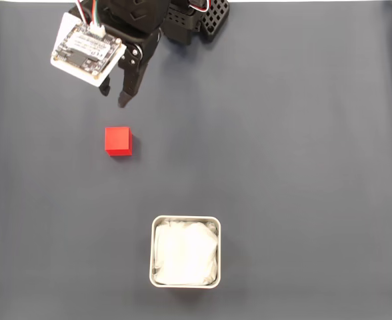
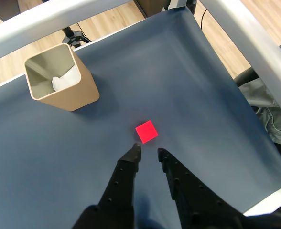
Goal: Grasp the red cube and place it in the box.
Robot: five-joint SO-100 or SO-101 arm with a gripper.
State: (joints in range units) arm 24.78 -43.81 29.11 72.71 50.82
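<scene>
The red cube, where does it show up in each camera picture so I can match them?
Fixed view: the cube lies left of centre on the dark mat, just below the pincer.
Wrist view: the cube sits near centre, just beyond the pincer tips.
Shared landmark: the box, bottom centre in fixed, upper left in wrist.

One red cube (image 1: 119,141), one box (image 1: 185,220), one gripper (image 1: 114,95) and one dark blue cloth (image 1: 303,167).
</scene>
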